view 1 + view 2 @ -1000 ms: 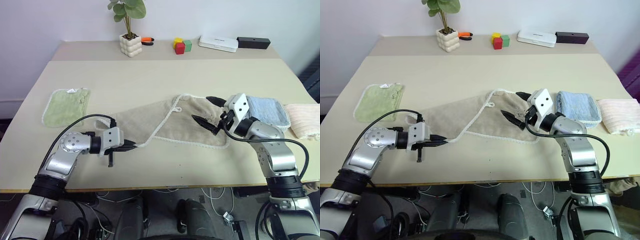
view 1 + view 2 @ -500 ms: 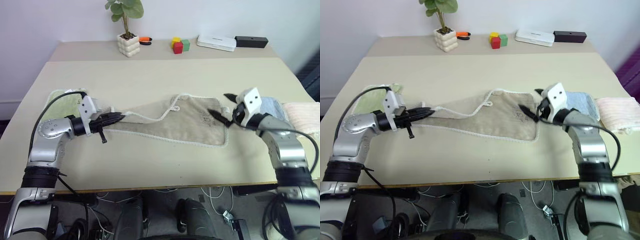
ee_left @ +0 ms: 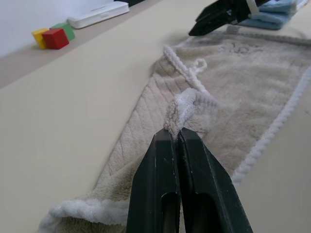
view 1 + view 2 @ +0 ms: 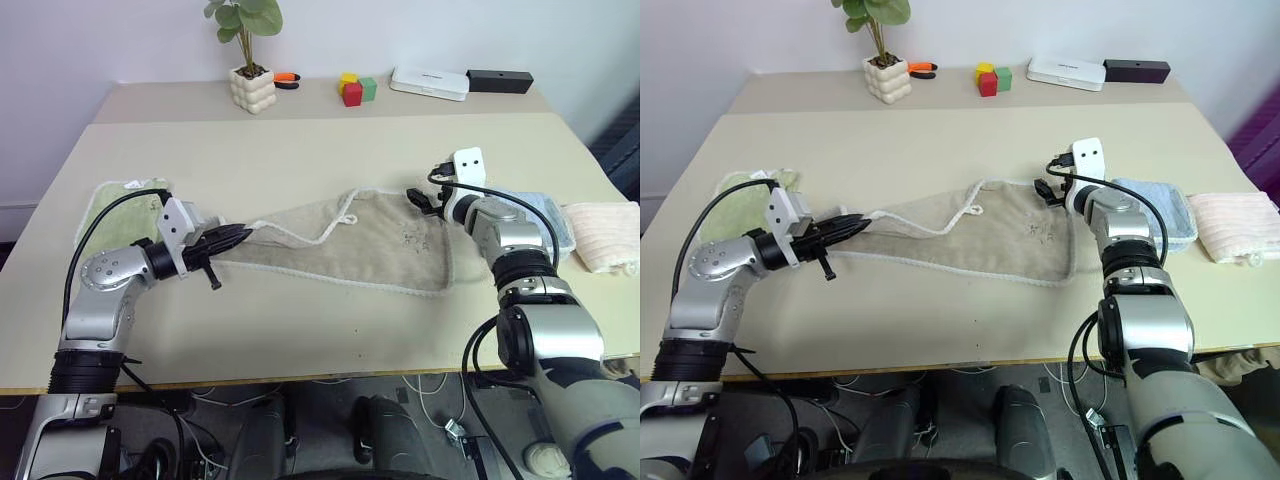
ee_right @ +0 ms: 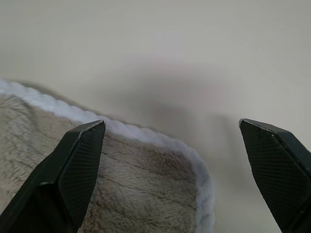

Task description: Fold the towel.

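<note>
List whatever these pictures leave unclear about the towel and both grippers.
- Head views: the right gripper is small and dark, so contact with the towel cannot be told.
- Right wrist view: open fingers frame a towel corner; the rest is cut off.
- Left wrist view: the left gripper hides the pinched edge between its fingers.
- Head views: the blue towel is partly behind the right arm.

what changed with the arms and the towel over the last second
The left gripper, shut on the towel's trimmed edge, carried it up and away from the table's near edge, pulling the cloth into a flatter strip. The right gripper, open, swung out from over the cloth to the towel's far right corner, which lies between its fingers. The green towel and blue towel stayed put.
</note>
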### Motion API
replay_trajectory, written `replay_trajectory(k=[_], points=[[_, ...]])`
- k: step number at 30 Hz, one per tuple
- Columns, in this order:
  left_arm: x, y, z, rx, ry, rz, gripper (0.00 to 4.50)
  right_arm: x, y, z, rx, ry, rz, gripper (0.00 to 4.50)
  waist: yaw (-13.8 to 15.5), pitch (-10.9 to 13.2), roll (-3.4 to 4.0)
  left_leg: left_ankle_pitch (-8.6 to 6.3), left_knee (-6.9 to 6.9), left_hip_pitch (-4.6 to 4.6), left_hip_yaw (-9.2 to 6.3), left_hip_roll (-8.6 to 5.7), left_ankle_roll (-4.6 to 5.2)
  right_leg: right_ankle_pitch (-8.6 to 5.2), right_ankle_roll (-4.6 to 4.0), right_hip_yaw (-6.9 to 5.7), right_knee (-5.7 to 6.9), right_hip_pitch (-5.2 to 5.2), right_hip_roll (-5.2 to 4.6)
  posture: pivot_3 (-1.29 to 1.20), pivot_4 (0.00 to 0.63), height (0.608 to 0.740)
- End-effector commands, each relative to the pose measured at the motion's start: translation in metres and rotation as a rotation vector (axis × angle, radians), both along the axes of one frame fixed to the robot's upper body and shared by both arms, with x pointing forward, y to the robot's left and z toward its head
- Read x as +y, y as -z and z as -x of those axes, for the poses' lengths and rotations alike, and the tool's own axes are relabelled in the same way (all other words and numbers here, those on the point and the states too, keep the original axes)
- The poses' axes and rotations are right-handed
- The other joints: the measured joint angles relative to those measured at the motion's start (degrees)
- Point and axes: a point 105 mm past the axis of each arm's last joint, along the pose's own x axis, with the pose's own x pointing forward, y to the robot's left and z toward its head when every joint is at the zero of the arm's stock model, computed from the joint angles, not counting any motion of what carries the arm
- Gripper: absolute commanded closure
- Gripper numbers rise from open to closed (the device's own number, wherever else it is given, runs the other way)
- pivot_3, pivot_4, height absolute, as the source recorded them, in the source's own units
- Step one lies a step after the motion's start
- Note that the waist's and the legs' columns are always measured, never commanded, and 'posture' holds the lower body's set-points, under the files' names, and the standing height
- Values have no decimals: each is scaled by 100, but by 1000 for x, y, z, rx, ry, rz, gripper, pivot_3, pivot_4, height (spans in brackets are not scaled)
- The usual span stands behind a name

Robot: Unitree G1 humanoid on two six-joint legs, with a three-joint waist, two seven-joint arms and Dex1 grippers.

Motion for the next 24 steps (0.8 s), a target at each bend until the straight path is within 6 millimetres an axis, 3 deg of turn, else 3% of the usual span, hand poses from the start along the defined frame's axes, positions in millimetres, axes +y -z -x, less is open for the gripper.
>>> replay_trajectory(k=[1,8,14,19,21,24], points=[[-2,-11,3,-43,2,-5,4500,-3,4,0,50,20,2,857,-6,0,0,0,0,0,0,0,0,0,0,0,0,0,0,0,150,740],[-1,-11,3,-42,-7,-12,4500,-3,9,2,79,-6,43,4341,-2,-1,1,-2,0,3,1,1,3,0,0,1,1,2,0,0,150,740],[4,-14,-12,-48,-76,24,4500,1,-16,-2,-38,-64,60,4481,-5,-1,2,-3,0,3,-1,1,5,0,0,1,1,2,1,0,150,740],[32,-25,-71,-104,-359,45,4500,9,-55,-10,-231,-86,138,4481,8,1,1,-2,1,1,-1,-3,4,0,1,1,3,1,1,0,150,740],[44,-44,-96,-152,-472,59,4500,15,-75,-15,-305,-73,182,4481,-14,1,0,0,1,2,0,-4,2,1,1,1,5,1,2,0,150,740],[68,-98,-125,-257,-686,87,4500,24,-125,-24,-446,-7,188,4481,-27,19,-11,16,-1,-9,0,-4,-23,1,2,0,6,-13,3,0,150,740]])
